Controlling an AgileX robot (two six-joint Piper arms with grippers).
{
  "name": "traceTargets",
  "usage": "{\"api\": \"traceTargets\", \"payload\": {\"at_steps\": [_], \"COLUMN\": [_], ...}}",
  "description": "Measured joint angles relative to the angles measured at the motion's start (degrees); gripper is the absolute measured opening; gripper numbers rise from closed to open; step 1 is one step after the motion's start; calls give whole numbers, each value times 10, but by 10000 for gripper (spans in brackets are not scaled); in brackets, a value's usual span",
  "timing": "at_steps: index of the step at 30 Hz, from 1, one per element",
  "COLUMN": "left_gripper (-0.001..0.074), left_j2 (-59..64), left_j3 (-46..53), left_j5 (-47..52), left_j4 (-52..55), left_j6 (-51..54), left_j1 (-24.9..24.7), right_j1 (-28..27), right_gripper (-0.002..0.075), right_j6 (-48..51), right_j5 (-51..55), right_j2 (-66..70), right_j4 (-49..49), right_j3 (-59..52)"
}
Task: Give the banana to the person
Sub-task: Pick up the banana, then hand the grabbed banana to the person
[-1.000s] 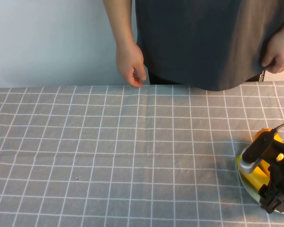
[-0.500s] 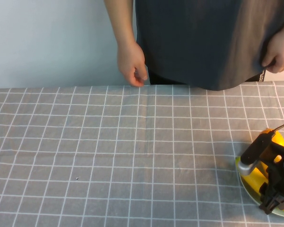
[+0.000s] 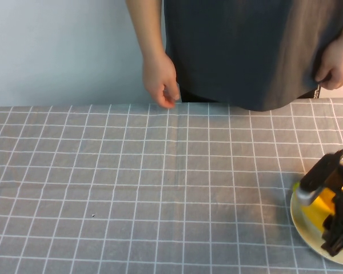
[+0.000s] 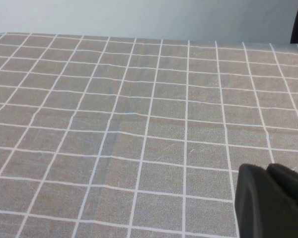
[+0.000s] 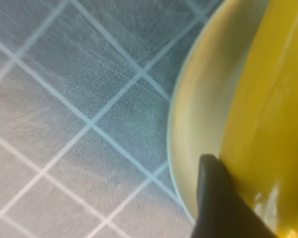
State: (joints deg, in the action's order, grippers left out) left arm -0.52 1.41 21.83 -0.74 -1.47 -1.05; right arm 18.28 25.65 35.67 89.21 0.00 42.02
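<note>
The high view looks down from the robot's side across the grey white-gridded cloth counter [image 3: 131,188] toward the person in a dark grey-blue shirt [image 3: 240,51] standing at its far edge. The left wrist view sits low behind the black left end effector [image 4: 270,201], facing over bare cloth toward the pale wall; its ground overlaps the high view's. The right wrist view hangs very close beside the black right end effector [image 5: 223,203], filled by the pale round plate [image 5: 198,114] and smooth yellow banana [image 5: 268,109], both seen smaller beneath that end effector [image 3: 336,242] in the high view.
</note>
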Motion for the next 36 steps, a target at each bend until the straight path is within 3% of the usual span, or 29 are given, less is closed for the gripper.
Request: {"api": "traceTargets", "payload": {"at_steps": [5,11,15,20,36], "left_gripper": [0,0,0,0,0], "left_j2": [0,0,0,0,0], "left_j3": [0,0,0,0,0], "left_j5": [0,0,0,0,0], "left_j4": [0,0,0,0,0], "left_j6": [0,0,0,0,0], "left_j1": [0,0,0,0,0], "right_j1": [0,0,0,4,240], "right_gripper": [274,274,274,274,274], "right_j6": [-34,-54,-57,1,136], "right_j5": [67,236,324,352,325], "right_j2": [-120,-246,-273,-267,-34], "right_j4": [10,30,30,28,-3], "right_j3": [6,93,189,279,480]}}
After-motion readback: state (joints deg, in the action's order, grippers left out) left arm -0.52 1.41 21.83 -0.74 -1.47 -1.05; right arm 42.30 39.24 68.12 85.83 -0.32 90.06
